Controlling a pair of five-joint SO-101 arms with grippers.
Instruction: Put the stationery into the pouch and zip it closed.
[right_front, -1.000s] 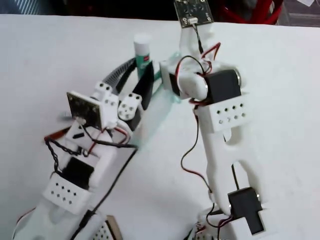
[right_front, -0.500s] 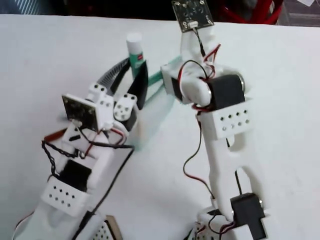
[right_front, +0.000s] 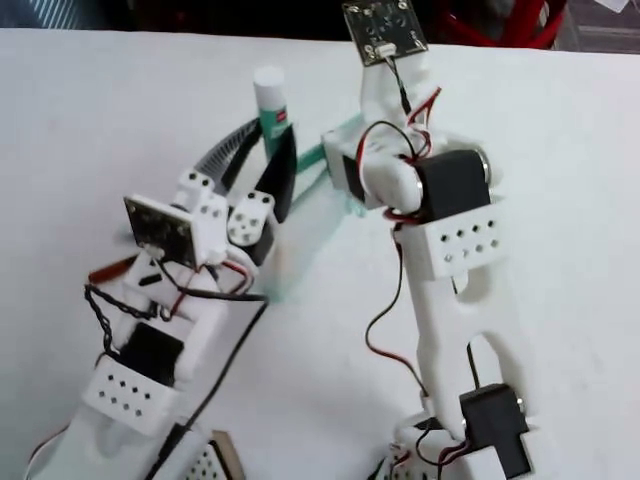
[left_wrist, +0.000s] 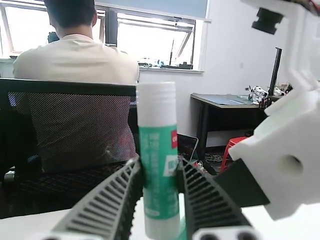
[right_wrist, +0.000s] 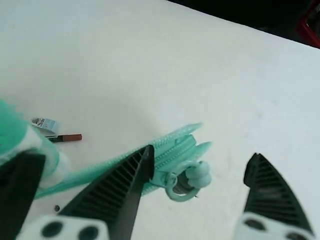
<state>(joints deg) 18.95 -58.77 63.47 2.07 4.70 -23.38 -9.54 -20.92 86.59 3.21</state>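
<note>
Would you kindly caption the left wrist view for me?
Left gripper, jaws shut on an upright glue stick.

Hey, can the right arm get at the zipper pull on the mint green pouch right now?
Probably yes. The right hand is open, its fingers on either side of the ring-shaped zipper pull of the mint green fabric pouch, with nothing between.

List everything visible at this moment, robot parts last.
glue stick: one, white with green label, gripped between the left gripper's fingers
pouch: one, teal, on the table under the right gripper
pen-like item: one, red-brown, lying on the table
small block: one, pale, beside the pen-like item
table: one, white
left gripper: shut on the glue stick
right gripper: open, above the pouch's zip pull
</note>
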